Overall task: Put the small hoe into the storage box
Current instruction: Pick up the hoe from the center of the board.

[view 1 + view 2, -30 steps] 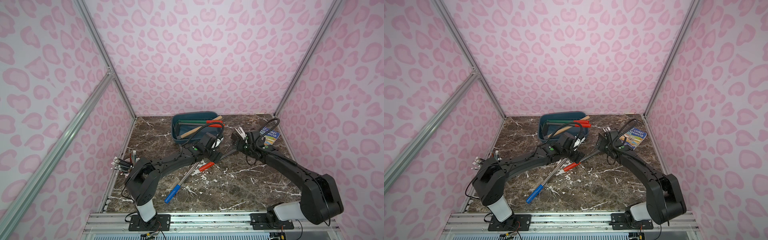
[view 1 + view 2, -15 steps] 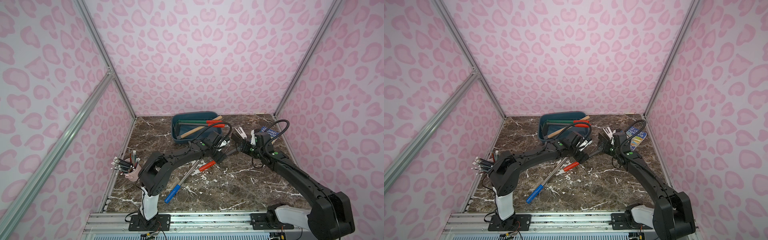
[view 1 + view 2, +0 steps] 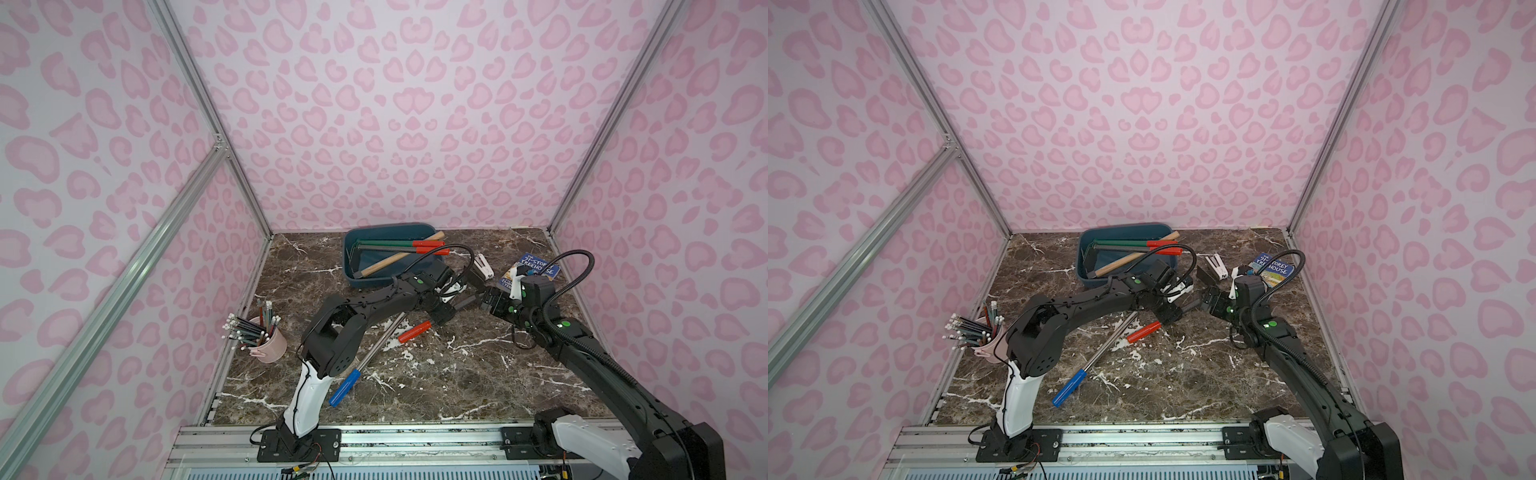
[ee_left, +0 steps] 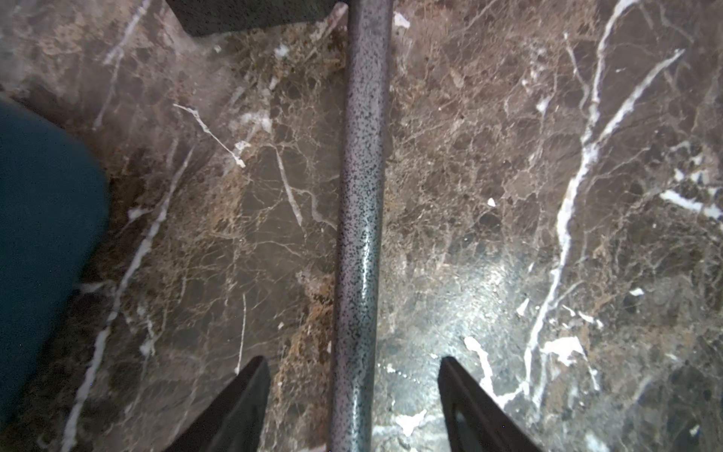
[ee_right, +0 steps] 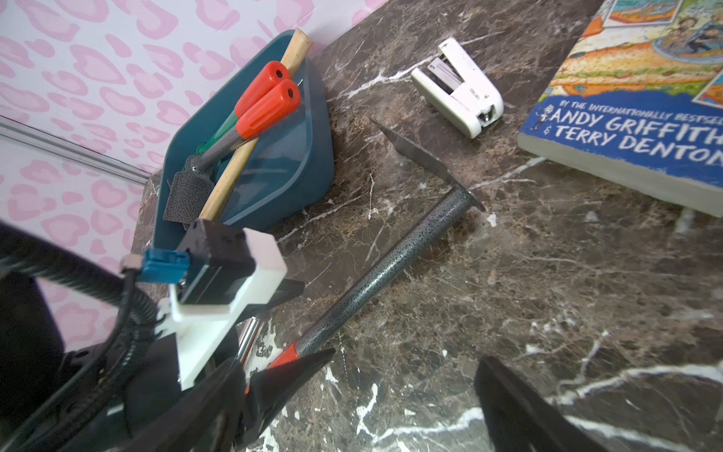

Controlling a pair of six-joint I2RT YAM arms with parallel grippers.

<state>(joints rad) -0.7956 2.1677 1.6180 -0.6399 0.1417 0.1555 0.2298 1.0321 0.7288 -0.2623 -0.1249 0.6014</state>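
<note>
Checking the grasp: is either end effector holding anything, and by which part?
Nothing held. Left end effector straddles the hoe shaft without touching; right end effector is open.

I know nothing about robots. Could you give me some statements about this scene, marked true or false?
1. The speckled grey metal hoe with a red grip lies in the dark teal plastic storage box. False: it lies on the marble table, outside it.
2. The left gripper straddles the hoe's shaft, jaws open. True.
3. The right gripper is clamped shut. False: it is wide open.
4. The pink cup holds pencils. True.
</note>
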